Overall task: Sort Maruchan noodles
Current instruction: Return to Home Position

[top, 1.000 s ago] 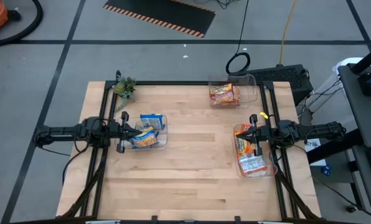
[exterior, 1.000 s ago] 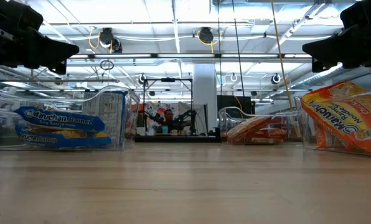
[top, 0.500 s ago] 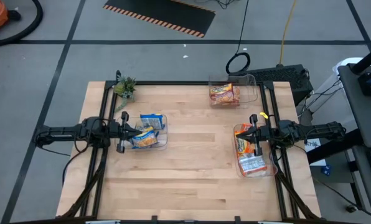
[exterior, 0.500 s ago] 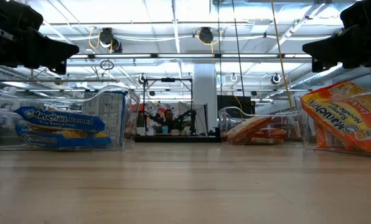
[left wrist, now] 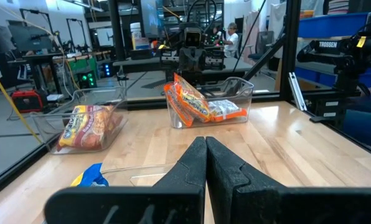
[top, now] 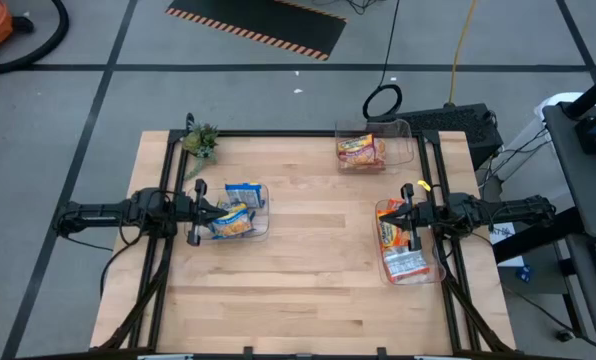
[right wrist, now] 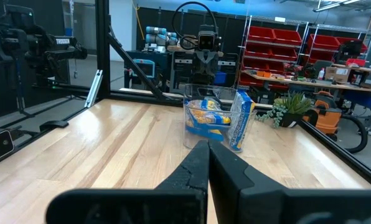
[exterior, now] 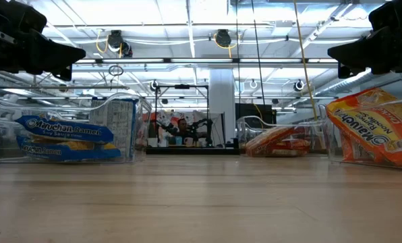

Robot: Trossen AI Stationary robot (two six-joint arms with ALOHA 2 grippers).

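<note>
OK, both arms sit at the table's sides. Left gripper (top: 214,210): fingers pressed together, holding nothing, above the edge of the left clear bin (top: 266,228), which holds the yellow-and-blue noodle packs (top: 240,205). Right gripper (top: 393,214): same, above the right bin (top: 438,270) with orange packs (top: 390,232) and silver-white packs (top: 406,264). The third bin (top: 400,140), at the far edge, holds orange-red packs (top: 361,152). A small plant (top: 200,140) stands at the far-left corner.

Orange packet (exterior: 380,131) cut by low view's right edge; right claw (top: 390,213) partly covers it overhead.
</note>
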